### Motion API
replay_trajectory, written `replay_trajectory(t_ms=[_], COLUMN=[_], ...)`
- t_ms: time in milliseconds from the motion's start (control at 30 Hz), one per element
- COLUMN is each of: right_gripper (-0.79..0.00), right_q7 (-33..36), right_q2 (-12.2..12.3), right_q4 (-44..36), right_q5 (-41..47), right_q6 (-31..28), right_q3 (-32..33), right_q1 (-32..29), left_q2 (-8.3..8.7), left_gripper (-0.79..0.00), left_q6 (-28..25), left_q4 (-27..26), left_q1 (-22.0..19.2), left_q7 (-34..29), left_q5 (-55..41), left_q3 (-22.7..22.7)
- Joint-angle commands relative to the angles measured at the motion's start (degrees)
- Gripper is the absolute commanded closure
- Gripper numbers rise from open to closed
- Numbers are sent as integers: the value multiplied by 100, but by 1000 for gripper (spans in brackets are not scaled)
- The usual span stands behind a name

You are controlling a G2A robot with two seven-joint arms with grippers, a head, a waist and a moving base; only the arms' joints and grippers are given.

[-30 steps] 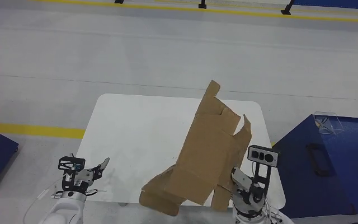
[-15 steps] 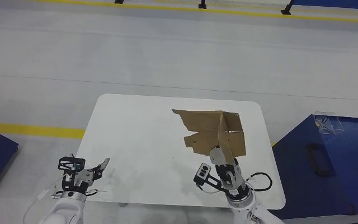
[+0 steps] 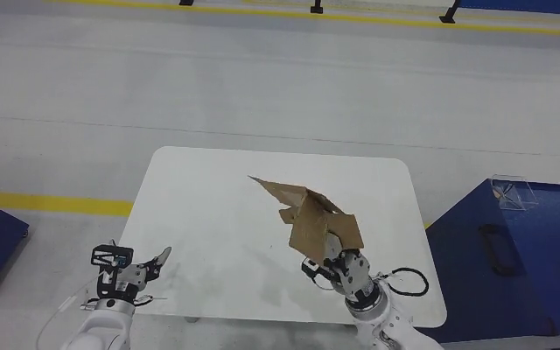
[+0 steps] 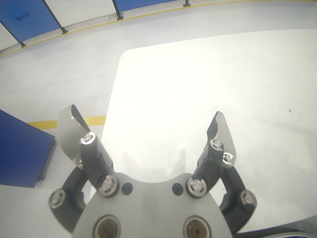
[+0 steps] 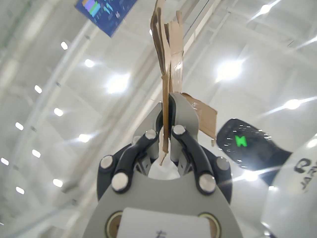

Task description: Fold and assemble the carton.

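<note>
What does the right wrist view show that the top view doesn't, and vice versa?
Right wrist view: the right tool with its fingers clamped on an edge of the carton, the cardboard seen edge-on against ceiling lights and a hanging screen. Top view: the white table, the carton spread wide and tilted above it, and the open left tool by the table's near left corner. Both: the carton held in the right tool.

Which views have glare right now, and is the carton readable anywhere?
Right wrist view: ceiling lights flare into starbursts, carton backlit in the right gripper. Left wrist view: table glares white beyond the left gripper. Top view: even light, carton readable.
</note>
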Motion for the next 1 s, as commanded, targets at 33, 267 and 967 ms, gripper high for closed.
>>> replay_trajectory(t_ms=[33, 267, 967], right_gripper=[0, 0, 0], right_q7=[564, 712, -298], right_q2=[24, 110, 34], right_q4=[-24, 164, 906], right_q5=[-1664, -3987, -6756], right_q6=[-1457, -2613, -3335], right_q3=[519, 1422, 1303], right_q1=[-131, -487, -620], left_q2=[0, 0, 16], left_gripper=[-785, -785, -785], left_q6=[0, 0, -844], left_q4=[0, 0, -776], left_q1=[0, 0, 98], left_q7=[0, 0, -1967], left_q5=[0, 0, -2011], left_q3=[0, 0, -307])
